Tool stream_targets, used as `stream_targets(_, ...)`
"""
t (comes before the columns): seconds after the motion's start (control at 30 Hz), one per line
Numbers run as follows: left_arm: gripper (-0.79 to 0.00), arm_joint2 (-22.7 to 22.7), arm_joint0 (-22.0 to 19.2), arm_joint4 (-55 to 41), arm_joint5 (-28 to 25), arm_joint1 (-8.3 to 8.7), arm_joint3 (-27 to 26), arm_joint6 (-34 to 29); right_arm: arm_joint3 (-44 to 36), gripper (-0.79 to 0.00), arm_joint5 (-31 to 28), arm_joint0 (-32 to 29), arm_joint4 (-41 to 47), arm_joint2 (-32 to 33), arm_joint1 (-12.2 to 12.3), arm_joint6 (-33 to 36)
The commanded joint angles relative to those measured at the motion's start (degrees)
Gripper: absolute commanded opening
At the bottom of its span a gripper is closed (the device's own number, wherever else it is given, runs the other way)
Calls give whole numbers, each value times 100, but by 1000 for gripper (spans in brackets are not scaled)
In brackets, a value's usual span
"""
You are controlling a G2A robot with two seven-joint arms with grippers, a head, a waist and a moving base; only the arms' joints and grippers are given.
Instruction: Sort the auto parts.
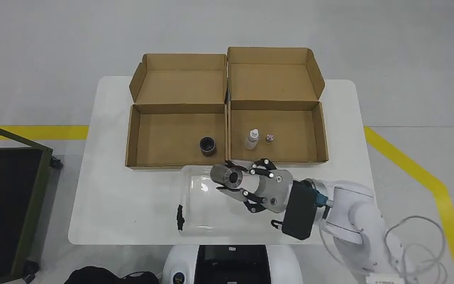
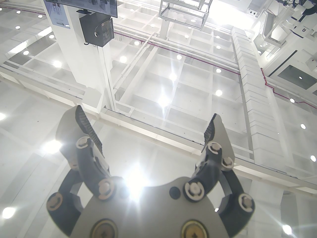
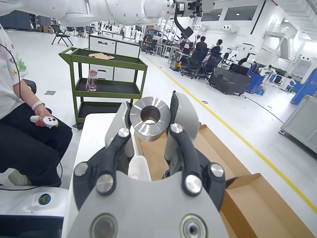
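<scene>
My right gripper (image 1: pixel 225 176) (image 3: pixel 149 115) is shut on a silver metal cylinder (image 1: pixel 221 175) (image 3: pixel 150 122) with a round bore. It holds the part above the clear plastic bin (image 1: pixel 202 206) at the table's front, just short of the near walls of two open cardboard boxes. The left box (image 1: pixel 152 138) holds a dark ring-shaped part (image 1: pixel 207 145). In the right box (image 1: pixel 305 135) (image 3: pixel 223 164) lie a small white bottle (image 1: pixel 252 138) and a tiny pale part (image 1: pixel 270 135). My left gripper (image 2: pixel 148 127) is open with nothing in it, pointing up at the ceiling.
Both boxes have their lids folded back toward the table's far edge. A small black piece (image 1: pixel 180 216) sits at the clear bin's left end. A green cart (image 1: pixel 21 206) (image 3: pixel 106 75) stands off the table's left side. Bare table surface (image 1: pixel 106 184) lies left of the bin.
</scene>
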Motion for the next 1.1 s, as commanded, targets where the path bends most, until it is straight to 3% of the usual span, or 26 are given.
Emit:
stream_targets(0.0, 0, 0, 0, 0, 0, 0, 0, 0, 47, -785, 6, 28, -14, -46, 0, 38)
stream_targets(0.5, 0, 0, 0, 0, 0, 0, 0, 0, 904, -785, 423, 707, -191, -874, -120, 521)
stream_targets(1.07, 0, 0, 0, 0, 0, 0, 0, 0, 2537, -785, 1150, 2293, -204, -2257, -565, 1276)
